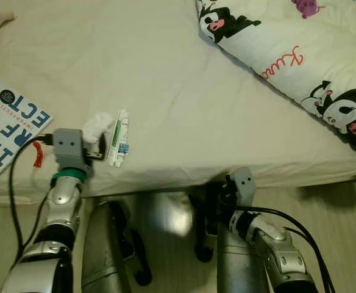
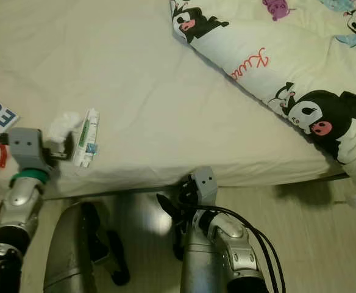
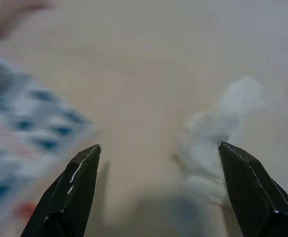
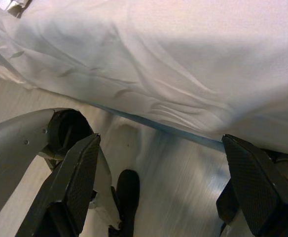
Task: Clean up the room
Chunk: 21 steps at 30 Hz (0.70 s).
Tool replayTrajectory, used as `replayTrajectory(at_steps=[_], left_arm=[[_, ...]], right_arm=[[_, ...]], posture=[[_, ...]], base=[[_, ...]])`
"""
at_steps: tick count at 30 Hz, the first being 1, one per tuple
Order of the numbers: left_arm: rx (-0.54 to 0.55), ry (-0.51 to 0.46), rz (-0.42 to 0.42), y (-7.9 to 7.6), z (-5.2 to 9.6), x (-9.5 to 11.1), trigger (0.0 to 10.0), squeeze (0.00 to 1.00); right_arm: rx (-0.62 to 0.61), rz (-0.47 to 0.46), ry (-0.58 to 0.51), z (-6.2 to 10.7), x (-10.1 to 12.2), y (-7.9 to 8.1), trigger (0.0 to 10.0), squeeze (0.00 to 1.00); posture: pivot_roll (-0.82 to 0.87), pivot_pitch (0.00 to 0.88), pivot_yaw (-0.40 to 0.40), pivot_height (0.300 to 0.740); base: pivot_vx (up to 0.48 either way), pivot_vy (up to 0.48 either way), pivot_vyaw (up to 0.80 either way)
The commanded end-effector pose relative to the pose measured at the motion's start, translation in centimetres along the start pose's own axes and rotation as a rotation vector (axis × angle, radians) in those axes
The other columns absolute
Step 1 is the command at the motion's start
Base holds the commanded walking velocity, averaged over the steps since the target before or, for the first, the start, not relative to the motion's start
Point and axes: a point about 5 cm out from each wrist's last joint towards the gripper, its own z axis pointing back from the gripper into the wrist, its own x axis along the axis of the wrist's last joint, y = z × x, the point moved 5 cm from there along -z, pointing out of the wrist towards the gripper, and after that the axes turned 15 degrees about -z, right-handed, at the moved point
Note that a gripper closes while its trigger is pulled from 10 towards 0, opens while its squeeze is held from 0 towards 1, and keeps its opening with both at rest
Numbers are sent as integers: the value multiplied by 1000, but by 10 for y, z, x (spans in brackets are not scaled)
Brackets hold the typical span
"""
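From the left eye view, we are looking down on a bed [image 1: 166, 79] covered in a cream sheet. A crumpled white tissue [image 1: 97, 126] is lying near the bed's front edge, toward its left end, and a small white tube with green print [image 1: 118, 138] is lying just beside it on the right, lengthwise toward the front edge. A book with a white cover and large blue letters [image 1: 10, 125] is resting at the left end of the bed, close to the front edge. A quilt printed with black cartoon figures [image 1: 300, 55] is covering the far right corner. The left gripper [image 1: 91, 148] is reaching over the front edge just before the tissue. The right gripper [image 1: 222, 194] is hanging below the front edge, over the floor.

In the right eye view, the same things are sitting the same way, with the tissue [image 2: 62, 127] and tube [image 2: 85, 138] side by side.

In the left wrist view, we are seeing the jaws standing wide, the blurred tissue [image 3: 215, 133] just inside one finger [image 3: 72, 192] 's opposite, and the book [image 3: 25, 133] beyond the other side.

In the right wrist view, the jaws are standing wide apart below the bed's draped sheet [image 4: 183, 64], above the wooden floor [image 4: 178, 182].
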Motion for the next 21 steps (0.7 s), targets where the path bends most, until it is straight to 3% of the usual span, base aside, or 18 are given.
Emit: replayTrajectory(at_steps=[1, 4, 9, 13, 16, 21], left_arm=[[80, 48, -18, 19, 3, -12, 10000, 0], [133, 25, -27, 39, -5, -3, 10000, 0], [127, 37, -50, 44, -8, -4, 10000, 0], [98, 101, -67, 34, 1, -20, 10000, 0], [149, 166, -106, 40, 10, -36, 10000, 0], [205, 208, -117, 53, 12, -42, 10000, 0]], right_arm=[[-25, -62, 83, 10, -28, -3, 10000, 0], [-25, -65, 87, 12, -26, -1, 10000, 0], [-27, -65, 89, 14, -24, -1, 10000, 0], [-33, -59, 91, 16, -23, -2, 10000, 0], [-40, -55, 90, 20, -20, -2, 10000, 0], [-43, -51, 93, 24, -17, -2, 10000, 0]], posture=[[-249, 459, 48, 577], [-247, 467, 47, 577], [-245, 479, 45, 577], [-254, 489, 41, 577], [-265, 492, 36, 577], [-271, 496, 32, 577]], base=[[0, 0, 0], [0, 0, 0], [0, 0, 0], [0, 0, 0], [0, 0, 0], [0, 0, 0]])
